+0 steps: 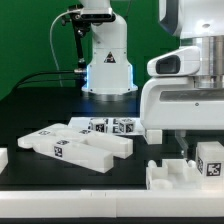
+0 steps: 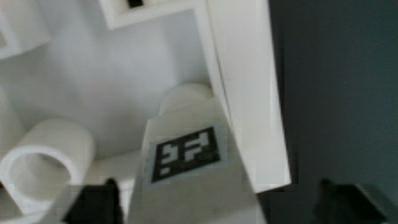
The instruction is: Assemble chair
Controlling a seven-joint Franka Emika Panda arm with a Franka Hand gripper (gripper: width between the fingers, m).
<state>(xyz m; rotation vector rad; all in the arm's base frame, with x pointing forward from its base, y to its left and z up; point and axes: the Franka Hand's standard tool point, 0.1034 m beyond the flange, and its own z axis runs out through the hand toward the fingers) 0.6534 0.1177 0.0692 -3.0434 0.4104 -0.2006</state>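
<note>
**Pincer (image 2: 217, 206) spread around tagged bar (image 2: 182, 150)**

Jaws stand apart, one dark fingertip (image 2: 98, 205) on each side of the bar; whether either touches it cannot be told. A white slab (image 2: 240, 90) runs just beside the bar. In the exterior view the arm (image 1: 190, 90) hangs low over the bench (image 1: 60, 187) at that view's right. Flat chair slabs (image 1: 75, 147) and small tagged pegs (image 1: 110, 126) lie toward its left, well apart from the arm.

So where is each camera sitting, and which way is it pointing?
Exterior view: off the arm, low by the table, facing across it at the loose chair pieces; shows the robot's gripper and part of its arm.
Wrist view: on the wrist, looking along the gripper at a tagged chair piece; only its dark fingertips show.
Both share: the gripper and, apparently, that tagged chair piece.
</note>
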